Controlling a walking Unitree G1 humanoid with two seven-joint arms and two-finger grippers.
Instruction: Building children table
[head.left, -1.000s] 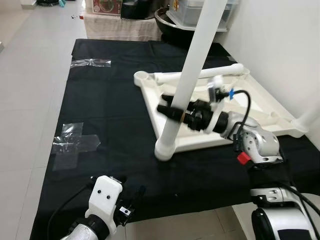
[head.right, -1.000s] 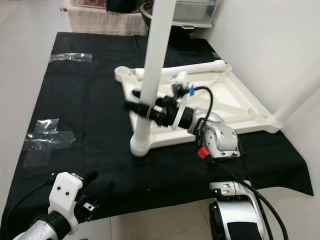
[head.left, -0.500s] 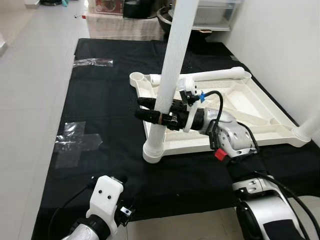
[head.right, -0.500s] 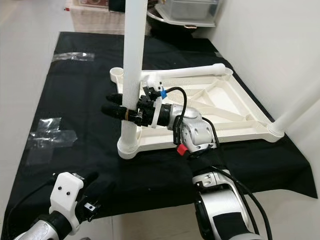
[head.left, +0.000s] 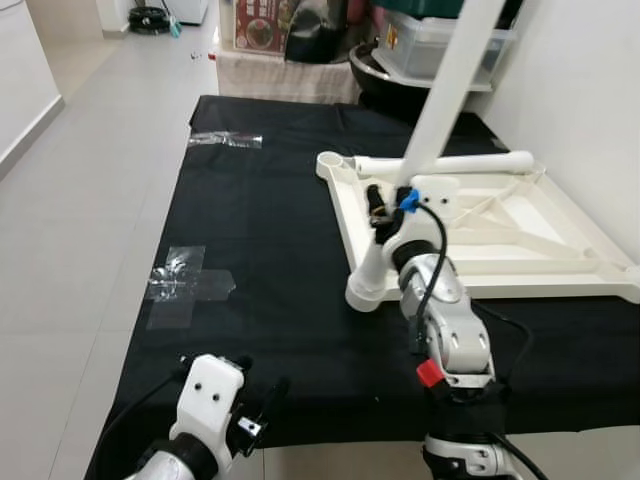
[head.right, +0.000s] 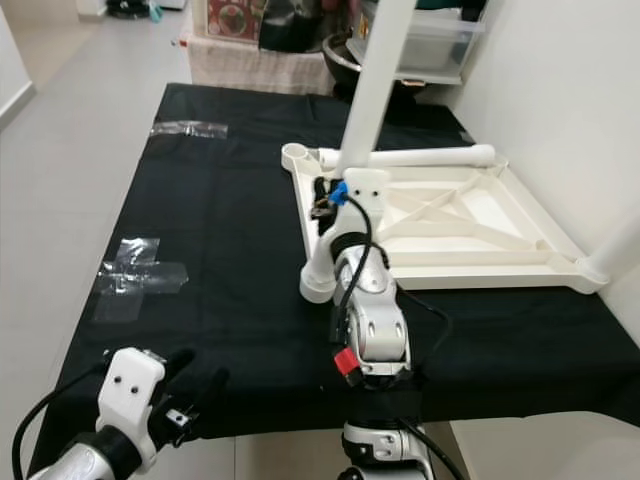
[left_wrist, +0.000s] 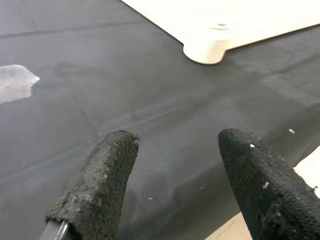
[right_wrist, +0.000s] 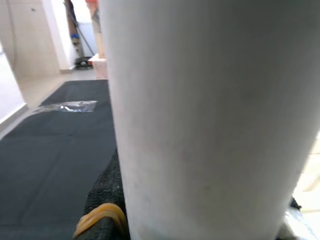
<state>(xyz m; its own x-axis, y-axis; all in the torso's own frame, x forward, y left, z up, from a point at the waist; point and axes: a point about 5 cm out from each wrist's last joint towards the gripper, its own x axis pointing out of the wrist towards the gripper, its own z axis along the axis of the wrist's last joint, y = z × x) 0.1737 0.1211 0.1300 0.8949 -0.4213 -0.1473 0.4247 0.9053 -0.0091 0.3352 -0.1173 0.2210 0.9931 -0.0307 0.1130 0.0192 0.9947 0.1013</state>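
A big black cloth (head.left: 270, 230) lies flat on a table (head.left: 90, 200). A white table top (head.left: 480, 225) lies upside down on the cloth, at the cloth's right edge, next to the wall (head.left: 590, 110).

A long white leg (head.left: 440, 110) stands up from the near left corner of the table top. Its foot sits in the round corner socket (head.left: 365, 292) there. The leg leans a little to the right as it goes up. A second white leg (head.left: 450, 163) lies flat along the far edge of the table top. At the far left corner there is an open round socket (head.left: 331, 160).

The right pincer (head.left: 385, 205) reaches forward from the silver arm and grips the standing leg low down, just above the socket. Its black fingers (right_wrist: 105, 200) are clenched around the leg, one on each side. A yellow band (right_wrist: 100, 217) shows on one finger. Up close, the leg (right_wrist: 210, 115) looks smooth and white.

The left pincer (left_wrist: 175, 175) is low at the near edge of the cloth, well apart from the table top. Its two black fingers (left_wrist: 95, 185) are spread wide and hold nothing. From there you can see the corner socket (left_wrist: 207, 45) farther off.

Two pieces of clear tape are stuck on the cloth. One piece (head.left: 190, 285) is by the left edge. The other piece (head.left: 225, 140) is near the far left corner. Boxes and a dark bowl sit on a cloth-covered stand past the far edge.
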